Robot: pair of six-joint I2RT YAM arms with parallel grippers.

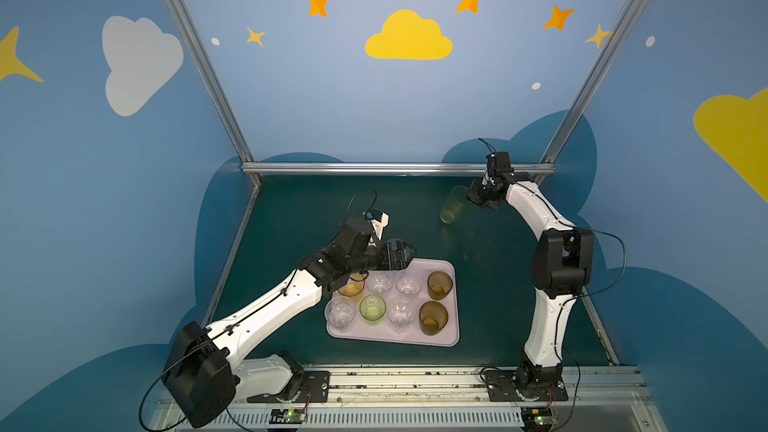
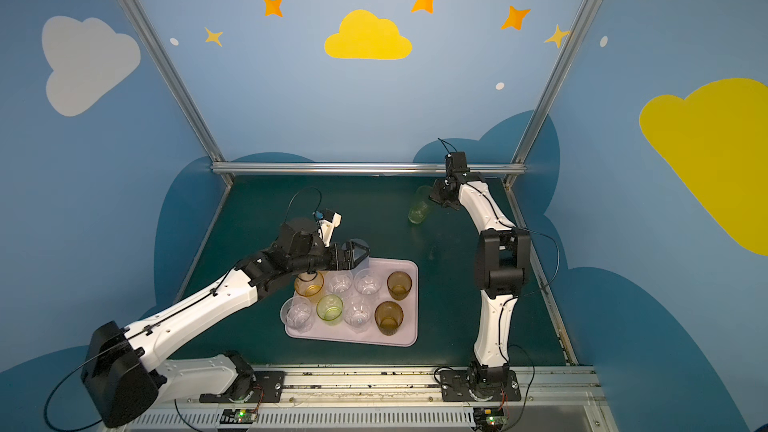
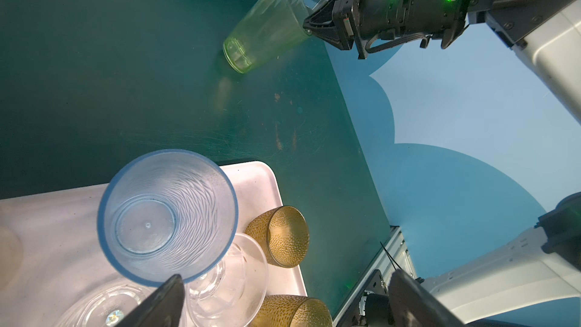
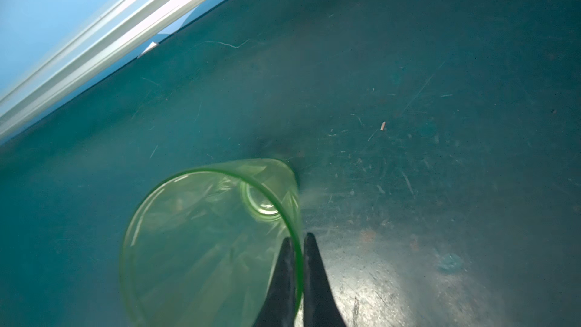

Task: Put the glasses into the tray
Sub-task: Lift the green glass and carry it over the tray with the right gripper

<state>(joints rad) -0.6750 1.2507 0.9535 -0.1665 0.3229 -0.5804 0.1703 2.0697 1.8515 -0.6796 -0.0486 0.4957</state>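
Green table (image 1: 291,218): one tray (image 1: 411,337) holds eight short glasses (image 1: 372,307); right hand (image 4: 298,240) pinches one tall green glass (image 1: 453,205); left hand (image 1: 403,252) gapes.

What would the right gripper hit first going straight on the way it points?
The right gripper is shut on the tall green glass at its rim, aimed downward. Past the glass, the table mat comes first, probably near the glass's base; depth unclear.
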